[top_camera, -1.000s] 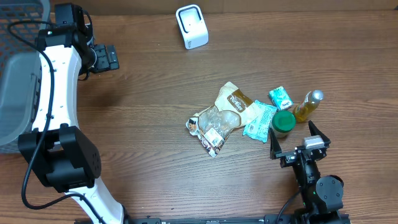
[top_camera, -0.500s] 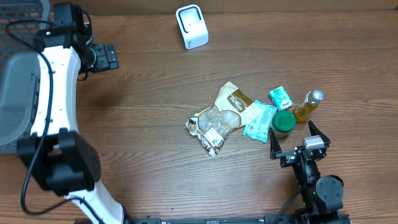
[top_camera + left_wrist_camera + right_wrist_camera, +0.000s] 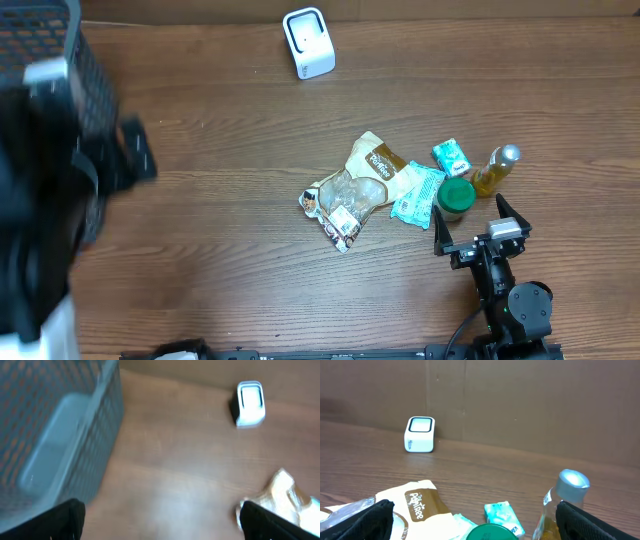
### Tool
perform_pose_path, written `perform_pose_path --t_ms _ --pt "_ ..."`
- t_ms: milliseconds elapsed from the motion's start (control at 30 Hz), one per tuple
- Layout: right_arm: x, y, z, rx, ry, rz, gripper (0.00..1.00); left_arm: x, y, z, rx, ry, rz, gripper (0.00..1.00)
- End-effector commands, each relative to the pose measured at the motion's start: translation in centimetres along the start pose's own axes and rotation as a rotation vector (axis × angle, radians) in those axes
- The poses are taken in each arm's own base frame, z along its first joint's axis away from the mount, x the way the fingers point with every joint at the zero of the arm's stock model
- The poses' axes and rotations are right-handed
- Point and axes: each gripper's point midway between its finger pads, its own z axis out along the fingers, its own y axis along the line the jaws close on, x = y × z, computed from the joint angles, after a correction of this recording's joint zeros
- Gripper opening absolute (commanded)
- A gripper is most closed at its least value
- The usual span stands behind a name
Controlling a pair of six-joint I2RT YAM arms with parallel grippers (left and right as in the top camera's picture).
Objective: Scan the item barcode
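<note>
One scanner (image 3: 308,42), one bottle (image 3: 495,168), perhaps four packets (image 3: 378,160); left end effector (image 3: 160,516) and right end effector (image 3: 469,215) gape open.

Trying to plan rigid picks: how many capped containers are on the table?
2. A green-lidded jar beside the teal packet, and a silver-capped bottle just right of it. The snack bag could hide others.

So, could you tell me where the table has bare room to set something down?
Bare wood lies between the basket and the scanner, and in front, left of the snack bags. Crowded: jar and bottle beside them, before the right gripper.
</note>
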Motion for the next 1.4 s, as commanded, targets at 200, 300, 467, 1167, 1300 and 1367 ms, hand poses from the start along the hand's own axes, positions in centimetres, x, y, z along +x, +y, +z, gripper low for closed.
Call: perform_pose_path --t_ms 200,300,467,1167,1300,1367 --pt "0.2 0.2 0.0 -0.009 -0.004 -0.002 1.0 5.8 -0.5 -2.6 0.051 0.126 0.005 1.0" --pt "0.2 0.2 0.0 -0.01 -0.005 -0.002 1.0 7.2 -1.1 -2.2 0.096 0.122 0.003 1.0" --pt "0.2 0.2 0.0 -0.009 -0.005 -0.002 1.0 6.4 -2.7 -1.4 0.207 -0.094 0.03 1.0" --pt "0.2 0.2 0.0 -0.01 -0.005 -0.002 1.0 4.8 -3.9 -9.4 0.368 -1.26 0.147 1.0" --pt "0.2 0.2 0.0 -0.01 -0.005 -0.002 1.0 5.9 -4.2 -8.5 0.405 -1.341 0.141 1.0" --pt "0.2 0.2 0.0 -0.009 -0.005 -0.001 1.0 6.5 -4.1 -7.8 0.41 -1.365 0.125 0.99"
